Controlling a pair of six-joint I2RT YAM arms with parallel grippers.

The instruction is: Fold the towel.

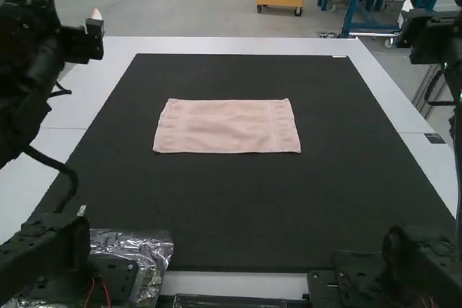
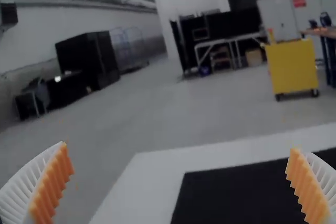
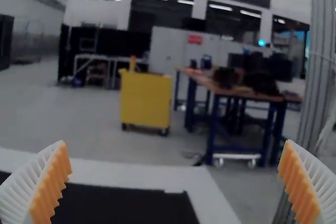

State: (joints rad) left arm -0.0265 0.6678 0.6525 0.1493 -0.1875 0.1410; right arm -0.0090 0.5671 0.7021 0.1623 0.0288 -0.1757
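Note:
A pale pink towel [image 1: 227, 127] lies flat as a wide rectangle on the black mat, a bit beyond the middle; whether it is in one layer or doubled I cannot tell. My left gripper [image 1: 97, 15] is raised at the far left of the high view, well away from the towel. Its ribbed fingers stand wide apart in the left wrist view, with nothing between them [image 2: 181, 184]. My right gripper [image 1: 406, 6] is held up at the far right, also off the towel. In the right wrist view, open fingers frame the right gripper's bare gap [image 3: 174, 182].
The black mat [image 1: 238, 200] covers most of the white table [image 1: 245, 46]. Crumpled silvery plastic [image 1: 148, 250] lies by the left arm's base at the near edge. A dark cable [image 1: 54, 160] hangs from the left arm over the left edge.

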